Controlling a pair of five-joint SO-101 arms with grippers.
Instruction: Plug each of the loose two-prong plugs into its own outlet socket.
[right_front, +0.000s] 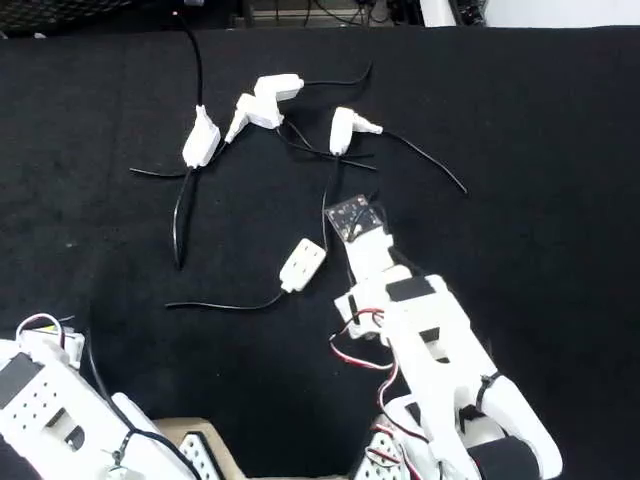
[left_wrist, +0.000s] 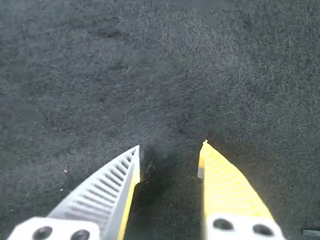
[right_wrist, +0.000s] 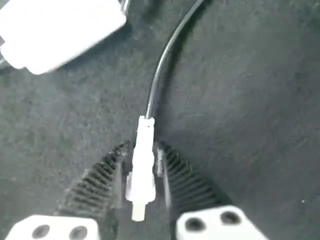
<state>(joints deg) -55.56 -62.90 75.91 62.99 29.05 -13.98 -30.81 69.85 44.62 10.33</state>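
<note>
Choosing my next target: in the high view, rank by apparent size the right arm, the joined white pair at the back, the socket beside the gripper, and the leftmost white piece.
1. right arm
2. joined white pair
3. socket and leftmost white piece: these look alike, so unranked.

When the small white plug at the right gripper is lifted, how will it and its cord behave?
The plug looks small and hard: probably light and rigid, though its smooth narrow body may twist in the right gripper. Its thin black cord curves loosely, so it likely trails limp.
</note>
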